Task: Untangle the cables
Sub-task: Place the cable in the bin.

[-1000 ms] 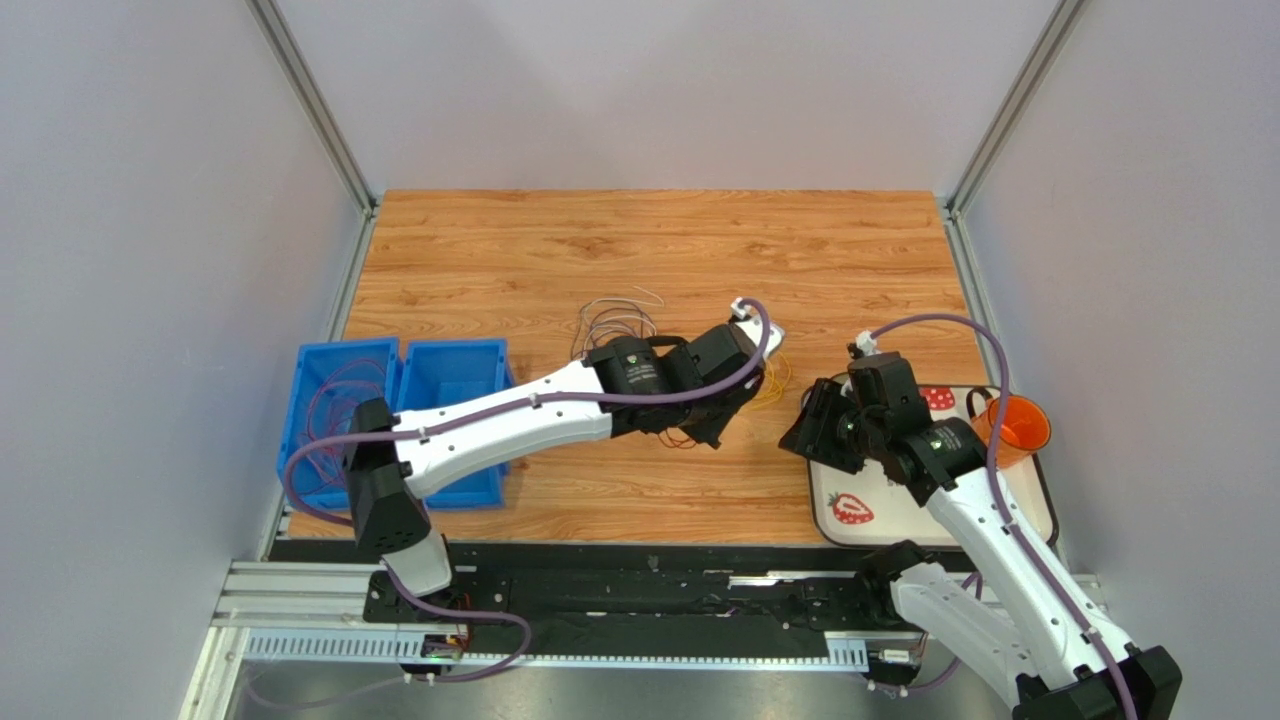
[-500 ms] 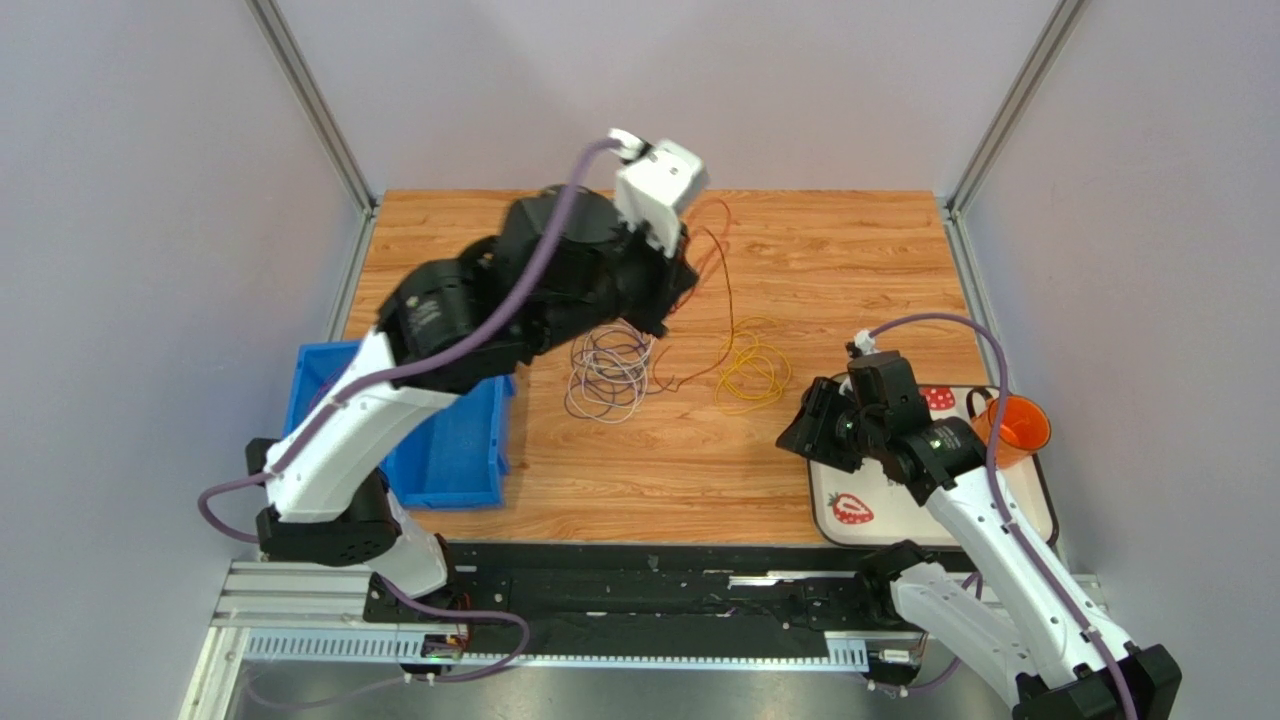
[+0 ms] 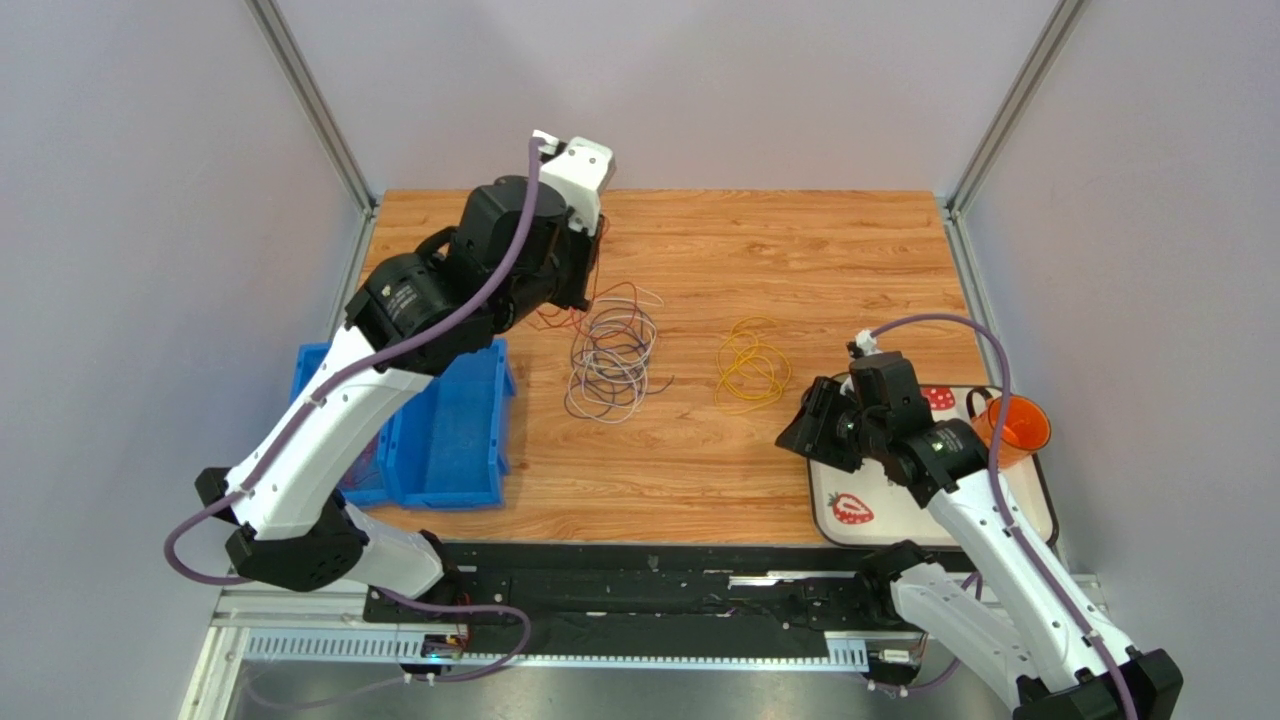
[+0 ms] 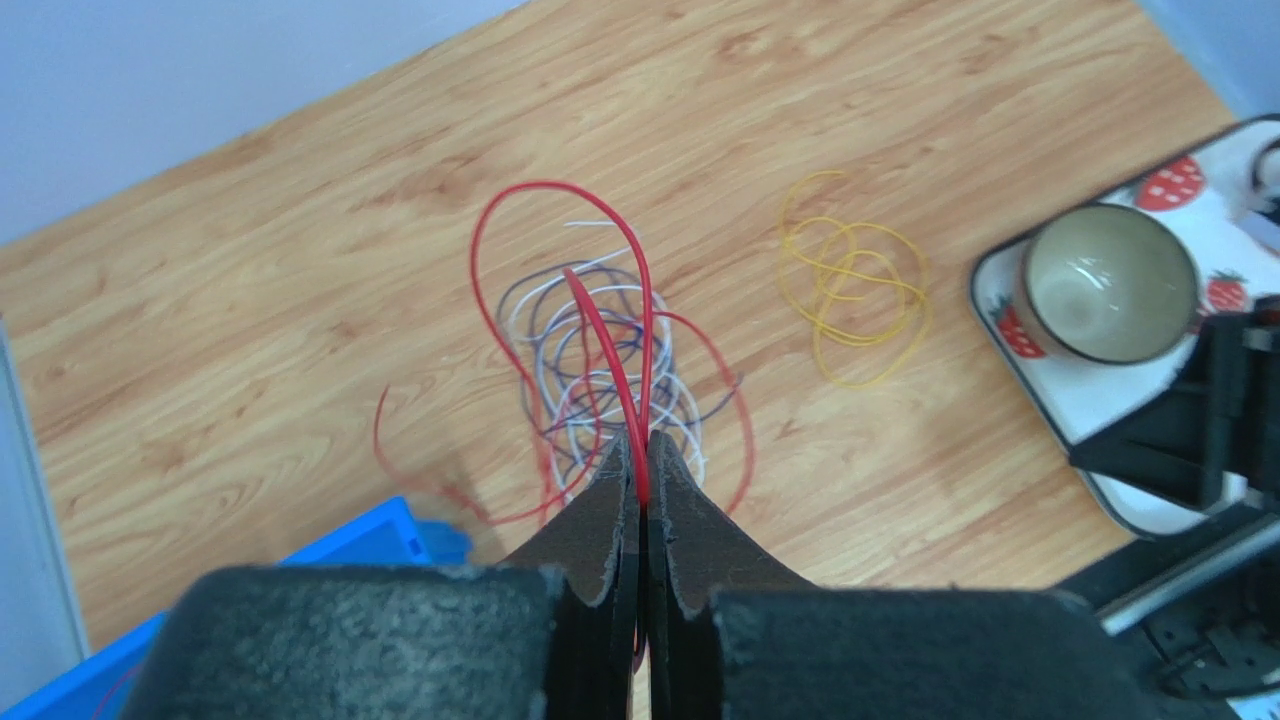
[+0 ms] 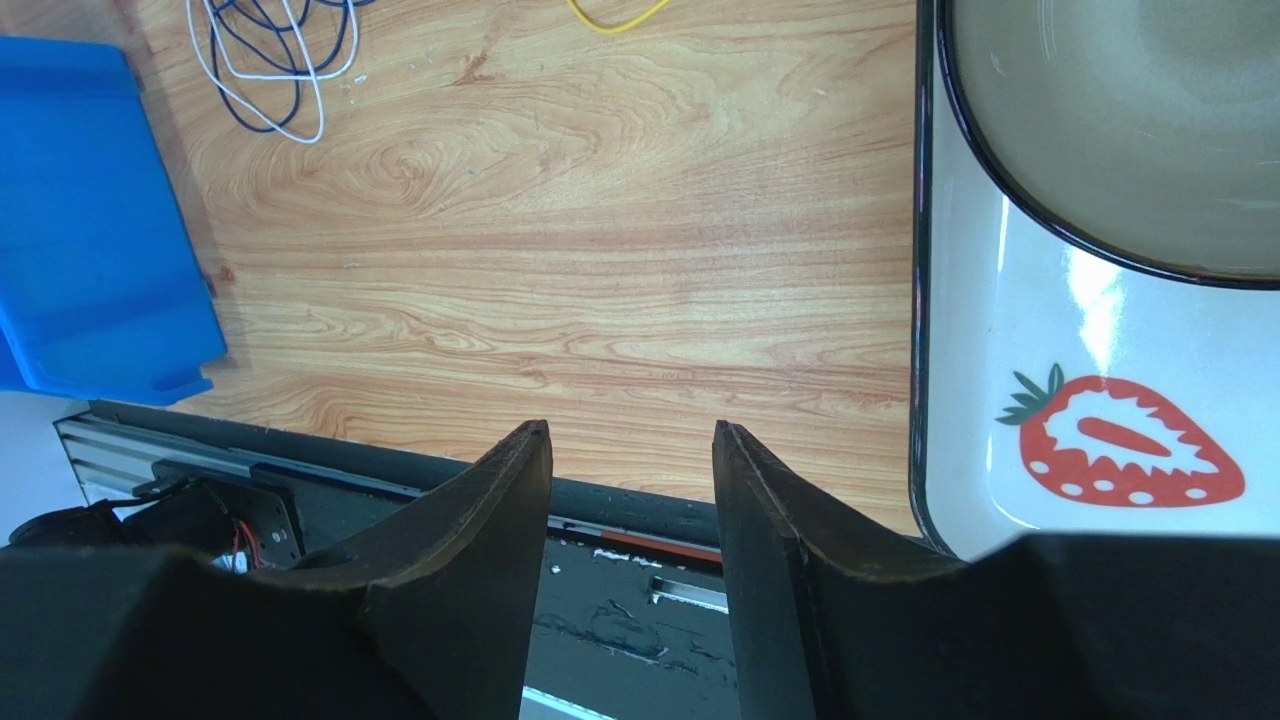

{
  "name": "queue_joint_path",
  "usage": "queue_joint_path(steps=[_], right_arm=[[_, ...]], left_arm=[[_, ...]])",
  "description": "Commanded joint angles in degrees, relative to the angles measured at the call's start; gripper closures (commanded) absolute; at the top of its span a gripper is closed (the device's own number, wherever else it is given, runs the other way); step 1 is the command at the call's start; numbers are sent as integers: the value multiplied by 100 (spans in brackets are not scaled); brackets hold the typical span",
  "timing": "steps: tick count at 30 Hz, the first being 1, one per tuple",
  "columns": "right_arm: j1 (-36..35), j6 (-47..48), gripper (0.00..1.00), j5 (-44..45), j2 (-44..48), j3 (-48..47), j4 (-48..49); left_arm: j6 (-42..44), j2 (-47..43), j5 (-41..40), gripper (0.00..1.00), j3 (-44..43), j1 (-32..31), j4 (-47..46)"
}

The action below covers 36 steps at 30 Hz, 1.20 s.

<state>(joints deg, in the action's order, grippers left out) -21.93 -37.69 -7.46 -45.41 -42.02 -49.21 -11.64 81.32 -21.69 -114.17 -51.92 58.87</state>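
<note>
- Left wrist view: left gripper [image 4: 643, 495] clenched on red cable [image 4: 550, 185], tail end sticking out past the fingers.
- White and dark grey cables [image 4: 601, 383] coiled beneath; yellow cable [image 4: 857, 293] apart at 2 o'clock.
- Right gripper [image 5: 624, 450] released, empty; bowl [image 5: 1112, 120] at 1 o'clock, cut off.

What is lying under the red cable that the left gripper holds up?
Under the red cable lies a bundle of white and dark cables on the wooden table. The left gripper, shut on the red cable, covers the bundle's near edge.
</note>
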Motion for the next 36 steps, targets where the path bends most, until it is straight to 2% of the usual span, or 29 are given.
queue_joint_path(steps=[1, 9, 20, 25, 36], right_arm=[[14, 8, 53, -53, -12, -17, 184], [5, -10, 53, -132, -82, 27, 272], [5, 8, 53, -220, -144, -8, 316], [-4, 16, 53, -247, -144, 1, 307], [5, 34, 53, -256, -170, -8, 289]], left_arm=[[-76, -616, -37, 100, 209, 515, -156], [-40, -1451, 7, 100, 861, 1588, -51], [21, -1988, -168, 100, 1423, 2572, 168], [101, -2138, -563, 100, 1678, 2994, 282], [21, -2542, -538, 100, 2276, 4181, 116]])
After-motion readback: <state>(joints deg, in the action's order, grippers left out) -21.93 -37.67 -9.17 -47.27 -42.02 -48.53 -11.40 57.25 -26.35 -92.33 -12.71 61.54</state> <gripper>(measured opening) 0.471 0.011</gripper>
